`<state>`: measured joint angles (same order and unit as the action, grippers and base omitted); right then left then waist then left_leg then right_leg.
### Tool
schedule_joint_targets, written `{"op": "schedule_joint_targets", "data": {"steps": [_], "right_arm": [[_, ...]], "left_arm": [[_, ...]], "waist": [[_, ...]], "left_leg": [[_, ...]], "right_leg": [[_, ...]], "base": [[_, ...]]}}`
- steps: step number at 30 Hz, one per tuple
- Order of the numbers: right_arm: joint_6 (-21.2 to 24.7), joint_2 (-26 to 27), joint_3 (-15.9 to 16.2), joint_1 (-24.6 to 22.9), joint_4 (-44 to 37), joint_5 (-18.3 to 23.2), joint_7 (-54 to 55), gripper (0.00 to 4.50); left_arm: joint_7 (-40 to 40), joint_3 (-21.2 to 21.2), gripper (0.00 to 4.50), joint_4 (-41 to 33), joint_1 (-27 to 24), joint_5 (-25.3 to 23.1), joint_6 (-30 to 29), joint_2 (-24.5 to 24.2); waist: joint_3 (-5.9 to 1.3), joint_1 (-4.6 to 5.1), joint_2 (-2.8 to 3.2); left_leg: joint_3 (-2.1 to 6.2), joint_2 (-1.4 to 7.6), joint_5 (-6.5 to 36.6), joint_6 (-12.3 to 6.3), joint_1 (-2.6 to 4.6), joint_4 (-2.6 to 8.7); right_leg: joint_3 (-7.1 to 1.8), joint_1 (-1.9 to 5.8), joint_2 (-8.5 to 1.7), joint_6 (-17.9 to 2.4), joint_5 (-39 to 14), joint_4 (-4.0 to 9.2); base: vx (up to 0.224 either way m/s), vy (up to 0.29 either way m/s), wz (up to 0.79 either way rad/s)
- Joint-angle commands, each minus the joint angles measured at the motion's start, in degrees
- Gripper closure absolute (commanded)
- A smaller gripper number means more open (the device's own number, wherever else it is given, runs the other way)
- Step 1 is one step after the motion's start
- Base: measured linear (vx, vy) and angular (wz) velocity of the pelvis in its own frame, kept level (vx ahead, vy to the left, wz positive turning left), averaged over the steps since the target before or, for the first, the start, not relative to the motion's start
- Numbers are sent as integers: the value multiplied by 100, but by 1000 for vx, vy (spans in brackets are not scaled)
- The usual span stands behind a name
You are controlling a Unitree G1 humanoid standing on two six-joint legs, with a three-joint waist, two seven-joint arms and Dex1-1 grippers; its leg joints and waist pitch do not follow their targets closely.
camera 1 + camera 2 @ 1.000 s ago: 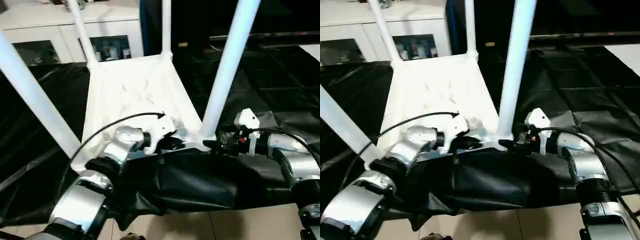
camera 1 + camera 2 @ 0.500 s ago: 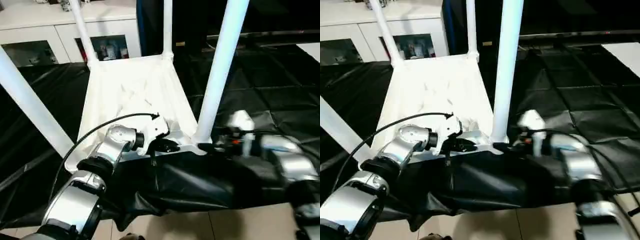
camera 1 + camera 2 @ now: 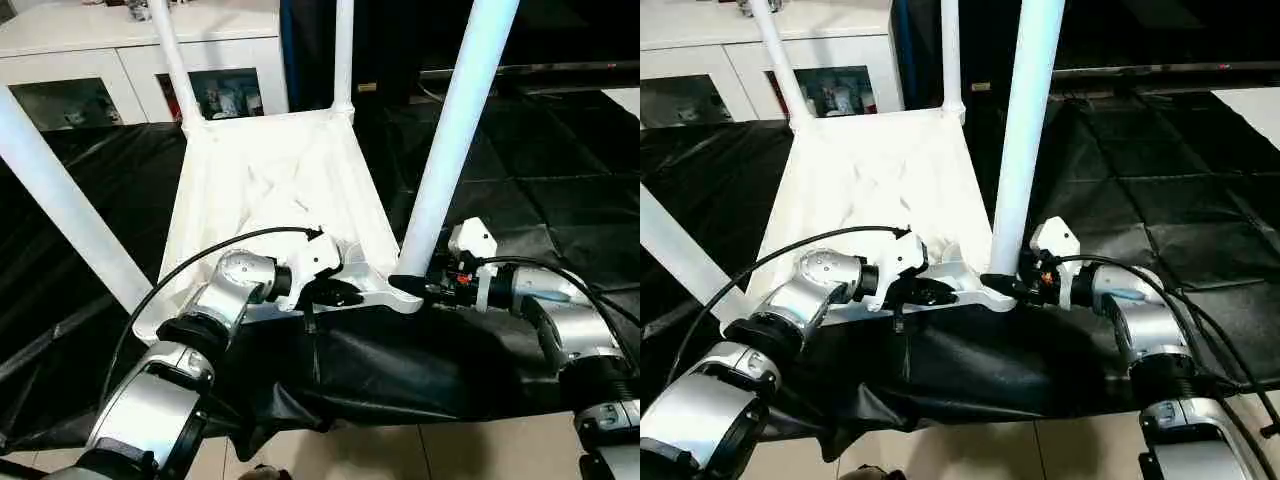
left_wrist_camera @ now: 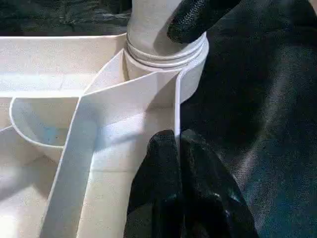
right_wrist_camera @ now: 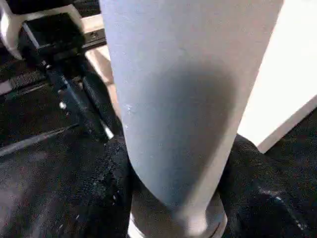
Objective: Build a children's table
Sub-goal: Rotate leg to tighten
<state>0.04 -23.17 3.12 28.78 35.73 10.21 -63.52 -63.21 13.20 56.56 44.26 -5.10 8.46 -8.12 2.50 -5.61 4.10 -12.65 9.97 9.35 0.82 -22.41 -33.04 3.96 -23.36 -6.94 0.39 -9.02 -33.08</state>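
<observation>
Right now the tabletop (image 3: 275,190) lies upside down, ribbed side up, at the near edge of the black-draped work table (image 3: 560,190), w/ four white legs standing in its corner sockets. Left gripper (image 4: 177,148): fingers together, pinching a thin upright rib at the tabletop's near edge, just beside the near-right socket (image 4: 190,74). Right gripper (image 3: 1002,283): fingers either side of the near-right leg (image 3: 455,130) at its base, touching it. White cabinets (image 3: 110,55) behind the far edge.
</observation>
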Motion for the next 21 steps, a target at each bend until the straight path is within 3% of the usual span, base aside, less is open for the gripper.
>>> {"op": "schedule_joint_targets", "data": {"steps": [1,2,4,7,9,10,12,13,15,16,19,20,21], "right_arm": [[137,267,166,-114,14,72,35,255],[-41,623,115,-103,378,-196,970,255],[-93,959,-3,-66,686,-311,1824,256],[-119,1282,-125,-4,955,-379,2626,256],[-145,1616,-231,130,1203,-453,3428,257],[-122,1786,-252,214,1310,-490,3748,257],[-93,1863,-245,254,1348,-515,3823,257],[-182,1965,-127,309,1380,-649,3822,257],[-401,2079,58,356,1368,-795,3643,257],[-495,2104,81,364,1350,-785,3537,222],[-643,1995,127,347,1198,-629,2869,184],[-659,1905,184,328,1139,-617,2652,182],[-651,1880,196,320,1119,-604,2583,166]], "left_arm": [[696,-188,450,69,43,35,-99,77],[1247,-231,450,212,146,-48,-200,203],[1674,-285,450,329,239,-68,-321,350],[2066,-332,450,431,332,-76,-431,508],[2361,-333,450,516,423,-99,-507,694],[2478,-322,450,551,465,-116,-543,787],[2529,-316,450,566,482,-124,-557,824],[2551,-308,450,584,498,-138,-552,873],[2544,-291,450,603,511,-158,-521,923],[2494,-280,450,608,510,-158,-492,926],[2122,-238,450,558,462,-96,-354,817],[1990,-221,450,529,436,-91,-315,768],[1963,-217,450,520,428,-90,-313,756]], "waist": [[-368,-9,-211],[-352,20,-183],[-323,85,-194],[-286,240,-145],[-289,311,-130],[-292,349,-44],[-300,406,-97],[-303,403,-22],[-304,429,-71],[-310,413,-68],[-317,397,-69],[-328,393,-148],[-333,374,-127]], "left_leg": [[177,329,1467,-560,108,351],[181,327,1571,-460,116,366],[226,310,1972,-219,131,421],[270,295,2673,93,196,474],[293,281,2933,157,221,476],[314,274,3050,190,225,488],[325,268,3146,154,192,505],[321,270,3171,130,215,506],[312,265,3214,113,201,508],[297,268,3225,87,231,498],[288,266,3132,12,210,495],[268,273,2954,-75,167,495],[266,270,2870,-116,168,485]], "right_leg": [[-164,240,-243,-1330,-1740,379],[-170,203,-242,-1280,-1937,403],[-145,222,-254,-1081,-2530,464],[-136,147,-228,-881,-3050,541],[-128,124,-224,-806,-3151,569],[-121,126,-225,-806,-3124,570],[-92,168,-215,-759,-3071,592],[-99,149,-222,-783,-2988,602],[-96,150,-207,-819,-2861,611],[-112,128,-218,-861,-2798,617],[-124,154,-222,-951,-2593,597],[-130,189,-217,-1026,-2363,570],[-134,199,-229,-1057,-2309,550]], "base": [[0,0,0],[0,0,0],[0,0,0],[0,0,0],[0,0,0],[0,0,0],[0,0,0],[0,0,0],[0,0,0],[0,0,0],[0,0,0],[0,0,0],[0,0,0]]}}
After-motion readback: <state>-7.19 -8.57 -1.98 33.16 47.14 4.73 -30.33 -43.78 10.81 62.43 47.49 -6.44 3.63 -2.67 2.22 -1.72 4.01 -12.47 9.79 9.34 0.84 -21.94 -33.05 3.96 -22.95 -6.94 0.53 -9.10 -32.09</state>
